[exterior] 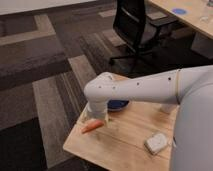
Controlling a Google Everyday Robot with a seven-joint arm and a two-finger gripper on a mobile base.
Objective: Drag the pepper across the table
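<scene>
1. Small pale block (156, 143): lies on the table (125, 135), well to the right of the pepper and nearer the onlooker. What it is cannot be made out. It looks clear of any leftward or rearward drag.

2. Pepper (92, 127): orange-red and tapered, lying flat near the table's left edge with its tip toward that edge. Little board is left on that side, so the drag probably has to run right or inward.

3. Gripper (97, 121): at the pepper's thicker end, seemingly placed to press or pinch it for sliding. Whether it is clamped on the pepper or merely over it cannot be told.

4. Arm (140, 90): white, reaching in from the right of the pepper and bending down above it, which hides part of the tabletop.

5. Blue bowl (119, 105): just behind and right of the pepper, half hidden under the arm. It is the nearest obstacle.

6. Carpet (45, 75): striped grey, left of and beyond the pepper.

7. Office chair (135, 25): black, well behind the pepper.

8. Pale desk (195, 20): farthest back and to the right, with a blue disc (178, 10) on it.
</scene>
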